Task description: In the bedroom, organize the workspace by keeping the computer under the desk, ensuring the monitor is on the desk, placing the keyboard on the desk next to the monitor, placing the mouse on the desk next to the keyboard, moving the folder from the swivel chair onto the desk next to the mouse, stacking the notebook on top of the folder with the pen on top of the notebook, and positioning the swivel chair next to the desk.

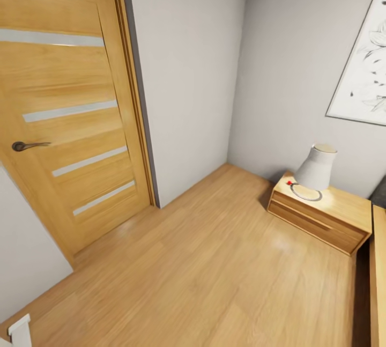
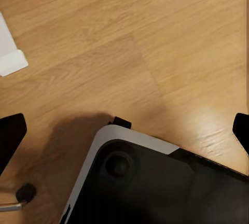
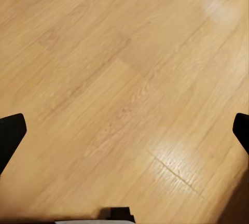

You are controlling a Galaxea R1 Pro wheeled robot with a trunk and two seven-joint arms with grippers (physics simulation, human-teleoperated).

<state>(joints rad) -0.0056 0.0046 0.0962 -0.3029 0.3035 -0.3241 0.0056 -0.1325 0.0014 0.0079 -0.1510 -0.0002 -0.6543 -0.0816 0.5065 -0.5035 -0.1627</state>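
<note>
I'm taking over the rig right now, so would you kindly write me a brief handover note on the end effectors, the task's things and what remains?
Left end effector: open, nothing between its fingers, over wooden floor and the robot's own base.
Right end effector: open, empty, over bare floor.
Head view faces a room corner: a closed wooden door, a nightstand carrying a lamp, and a framed picture on the wall.
The pictures give no sign that any step has been done.
Left: turn toward the desk, find the task's things, then do every placement.
</note>
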